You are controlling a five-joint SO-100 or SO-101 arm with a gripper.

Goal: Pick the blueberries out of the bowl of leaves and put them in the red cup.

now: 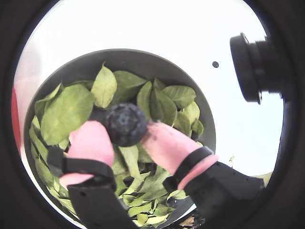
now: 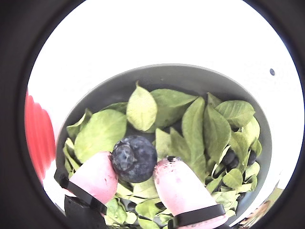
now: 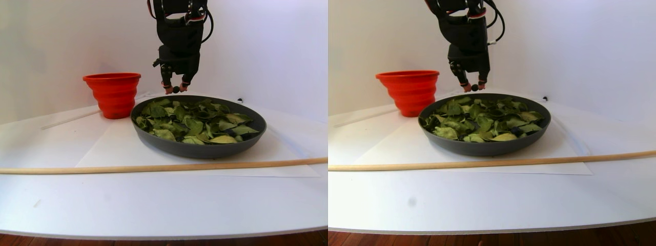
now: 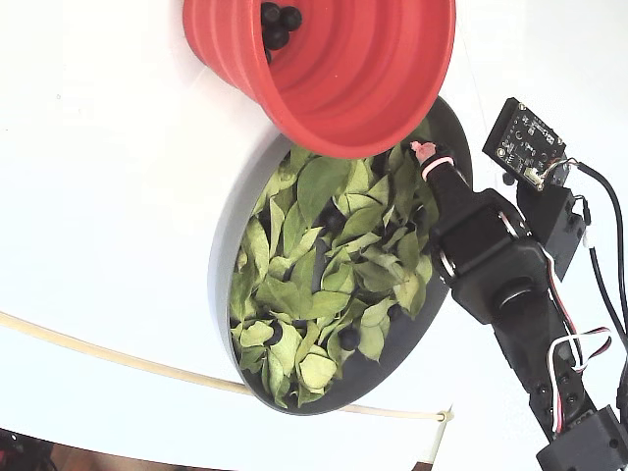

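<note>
My gripper [image 1: 123, 131] is shut on one dark blueberry [image 1: 126, 121], pinched between its two pink fingertips [image 2: 97, 174]. In the stereo pair view the gripper [image 3: 176, 89] hangs just above the far rim of the dark grey bowl [image 3: 200, 150], with the red cup [image 3: 113, 95] to its left. Green leaves [image 2: 100, 133] fill the bowl [image 2: 190, 76]. More blueberries [image 2: 231, 157] lie among the leaves [image 4: 314, 285]. The fixed view shows the red cup [image 4: 334, 69] holding a few blueberries [image 4: 277, 25], and the gripper [image 4: 427, 157] beside the cup's lip.
A long thin wooden stick [image 3: 154, 167] lies across the white table in front of the bowl. A small circuit board [image 4: 530, 142] sits on the arm. A tiny black dot [image 1: 215, 64] marks the white surface beyond the bowl.
</note>
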